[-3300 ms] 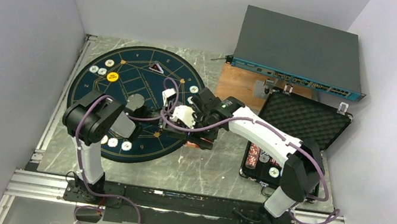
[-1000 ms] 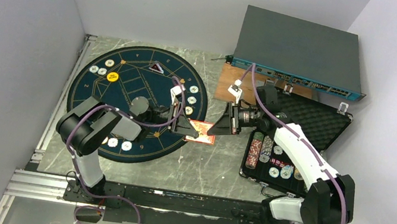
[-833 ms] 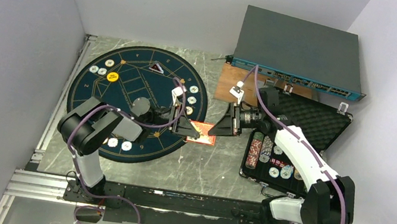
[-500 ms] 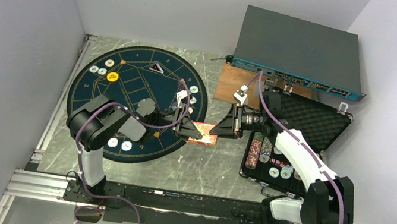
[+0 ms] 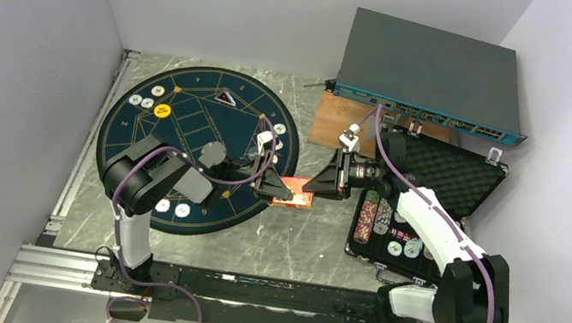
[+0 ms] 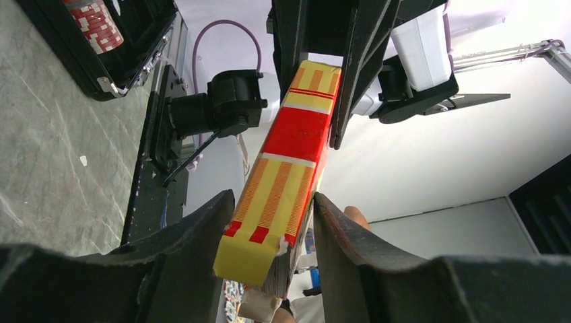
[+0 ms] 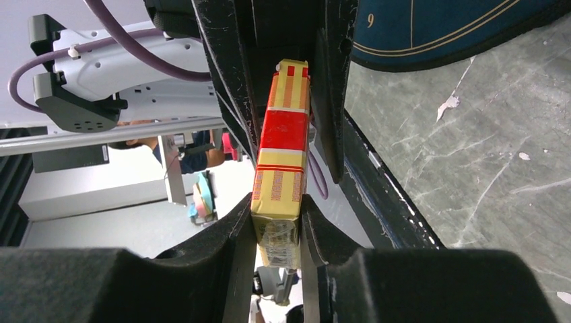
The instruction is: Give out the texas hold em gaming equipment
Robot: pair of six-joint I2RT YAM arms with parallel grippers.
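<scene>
A red and yellow pack of playing cards [image 5: 293,192] hangs above the table just right of the navy mat [image 5: 184,124]. My right gripper [image 5: 315,185] is shut on its taped right end; both pads press the pack [image 7: 281,155] in the right wrist view. My left gripper [image 5: 274,186] stands open around the other end. In the left wrist view the pack [image 6: 286,161] shows card edges, with a gap to the right finger [image 6: 343,235]. Whitish chips [image 5: 276,144] and a yellow disc [image 5: 162,111] lie on the mat.
The black foam-lined case [image 5: 437,172] lies open at the right, with chip stacks [image 5: 374,214] in its tray. A grey network switch [image 5: 430,76] sits at the back on a wooden board [image 5: 341,122]. More chips [image 5: 173,208] lie on the mat's near edge.
My left gripper's jaws have narrowed around the pack's end. The right gripper keeps its grip, and the pack has stayed almost in place between the two arms.
</scene>
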